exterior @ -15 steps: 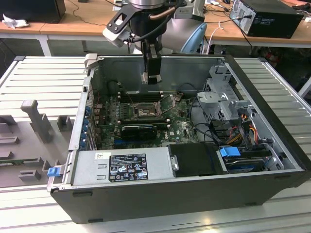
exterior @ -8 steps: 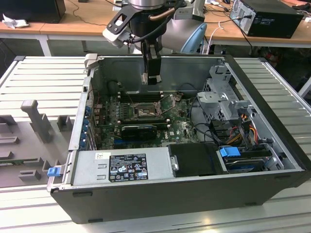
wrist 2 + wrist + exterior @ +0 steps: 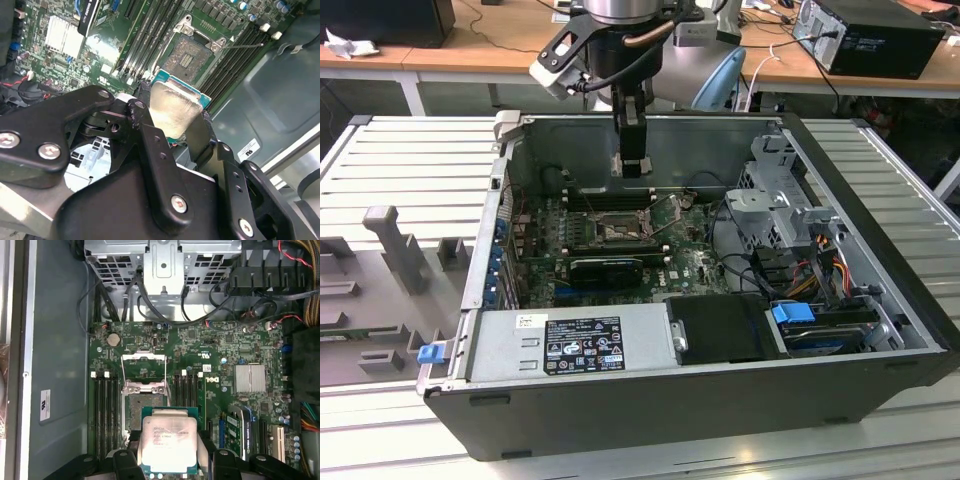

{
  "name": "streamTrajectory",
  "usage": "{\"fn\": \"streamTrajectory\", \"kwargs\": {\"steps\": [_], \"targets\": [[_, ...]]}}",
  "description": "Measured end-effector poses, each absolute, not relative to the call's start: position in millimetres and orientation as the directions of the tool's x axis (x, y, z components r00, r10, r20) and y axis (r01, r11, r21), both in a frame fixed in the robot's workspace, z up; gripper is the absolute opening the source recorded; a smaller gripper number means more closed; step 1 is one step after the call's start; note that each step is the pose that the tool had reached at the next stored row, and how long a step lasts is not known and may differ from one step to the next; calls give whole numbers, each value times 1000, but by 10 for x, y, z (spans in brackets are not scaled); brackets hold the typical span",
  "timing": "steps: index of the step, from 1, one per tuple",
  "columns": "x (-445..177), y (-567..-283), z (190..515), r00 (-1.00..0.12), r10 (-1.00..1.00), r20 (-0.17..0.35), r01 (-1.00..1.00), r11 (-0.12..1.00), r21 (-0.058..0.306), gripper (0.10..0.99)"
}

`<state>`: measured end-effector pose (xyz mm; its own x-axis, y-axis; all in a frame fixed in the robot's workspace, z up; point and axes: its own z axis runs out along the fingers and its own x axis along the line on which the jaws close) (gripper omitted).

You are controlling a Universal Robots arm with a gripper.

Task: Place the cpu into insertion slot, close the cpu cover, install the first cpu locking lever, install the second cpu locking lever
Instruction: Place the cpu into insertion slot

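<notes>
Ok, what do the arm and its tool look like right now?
The arm ends in a silvery round wrist. The tool below it is black: jointed link plates fastened with silver screws, narrowing to slim fingers. A grey-and-black box and a brownish cable sit beside the wrist.

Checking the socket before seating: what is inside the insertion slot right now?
No chip: in the second wrist view the insertion slot shows its bare contact field. In the first wrist view the held cpu covers part of it.

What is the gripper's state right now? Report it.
Gripper: shut on the cpu, which is not yet in the insertion slot.
</notes>
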<state>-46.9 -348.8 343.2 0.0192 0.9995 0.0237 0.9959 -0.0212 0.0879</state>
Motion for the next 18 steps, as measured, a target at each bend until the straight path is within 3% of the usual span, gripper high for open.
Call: {"fn": "streamTrajectory", "kwargs": {"steps": [18], "targets": [[-469,-3492,3220,-48,998,26,995,46,85,529]]}}
